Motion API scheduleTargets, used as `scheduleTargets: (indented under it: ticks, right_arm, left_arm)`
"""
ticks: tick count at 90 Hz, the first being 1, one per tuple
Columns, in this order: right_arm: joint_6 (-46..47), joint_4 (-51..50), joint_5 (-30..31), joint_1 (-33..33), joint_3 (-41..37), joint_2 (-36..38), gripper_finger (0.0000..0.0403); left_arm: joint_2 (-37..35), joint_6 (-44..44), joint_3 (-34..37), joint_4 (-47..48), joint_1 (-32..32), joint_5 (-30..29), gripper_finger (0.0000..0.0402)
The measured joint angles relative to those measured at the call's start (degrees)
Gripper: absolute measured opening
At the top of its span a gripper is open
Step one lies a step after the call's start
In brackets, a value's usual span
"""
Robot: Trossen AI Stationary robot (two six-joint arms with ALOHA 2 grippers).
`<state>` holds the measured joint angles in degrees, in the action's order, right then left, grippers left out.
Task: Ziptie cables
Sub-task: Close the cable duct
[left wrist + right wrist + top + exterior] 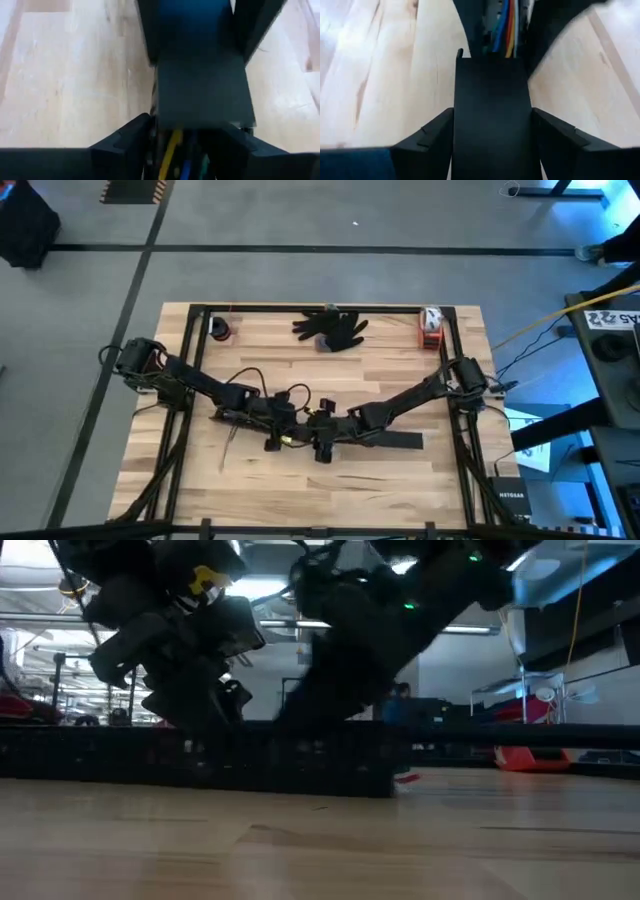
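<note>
Both arms meet at the middle of the table. A long black slotted bar (395, 440) lies there and runs between the two grippers. The cables (172, 150), yellow, blue and green, show partway along the bar, right between the fingers of my left gripper (278, 420). In the right wrist view the cables (506, 27) show blue, orange and yellow farther along the bar. My right gripper (325, 430) is shut around the bar (492, 115). My left gripper has its two fingers (122, 145) on either side of the cable bundle (175, 142), partway along the bar. The bar hides the place of contact, so how many cables it has cannot be told. My right gripper pinches the bar's two long sides (460, 125) between its fingers (427, 142). The fingers lie along the bar and point toward the left gripper. The bar rests low over the table.
A black glove (332, 328) lies at the far middle. A red and white object (430, 325) is at the far right and a small dark roll (220, 330) at the far left. Black frame rails (190, 380) border the tabletop. Loose black wires (255, 375) loop by the left arm.
</note>
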<state>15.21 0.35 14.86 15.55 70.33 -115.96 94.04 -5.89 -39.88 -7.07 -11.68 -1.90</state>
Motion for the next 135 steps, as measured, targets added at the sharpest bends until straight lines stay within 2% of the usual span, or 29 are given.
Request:
scheduleTargets:
  ticks: [18, 38, 57, 64, 75, 98, 112, 126, 135]
  right_arm:
    - [1.1, -10.8, 0.3, 0.0, 5.4, -0.7, 0.0225]
    - [1.3, -13.5, 0.6, -0.3, 5.7, -0.7, 0.0225]
    - [1.0, -13.4, 0.5, -0.3, 5.7, -0.7, 0.0225]
    - [1.2, -13.2, 0.5, -0.3, 5.7, -0.7, 0.0225]
    - [1.2, -13.1, 0.1, -0.3, 5.7, -0.6, 0.0225]
    - [0.9, -13.9, 0.2, -0.3, 5.5, -0.5, 0.0225]
    - [0.8, -13.8, 0.1, -0.3, 5.5, -0.5, 0.0225]
    - [0.8, -13.8, 0.1, -0.3, 5.5, -0.5, 0.0225]
    - [0.8, -13.8, 0.1, -0.3, 5.5, -0.5, 0.0225]
  left_arm:
    - [0.0, -0.3, -0.3, 0.7, -0.1, -0.3, 0.0167]
    - [0.0, -1.1, -0.6, 2.4, 0.7, -0.2, 0.0172]
    - [-0.1, -2.8, -0.7, 3.6, 1.7, 1.5, 0.0235]
    - [-0.7, -2.6, -1.9, 7.5, 2.4, 4.4, 0.0260]
    - [-3.3, -1.0, -3.9, 14.9, 2.5, 4.9, 0.0283]
    - [-10.4, 1.9, -4.5, 16.6, 2.6, 3.9, 0.0288]
    - [-11.2, 3.0, -4.5, 16.8, 3.5, 3.2, 0.0288]
    - [-13.6, -0.4, -4.4, 18.8, 3.0, 5.0, 0.0288]
    - [-14.6, -1.4, -4.5, 18.8, 1.5, 4.2, 0.0288]
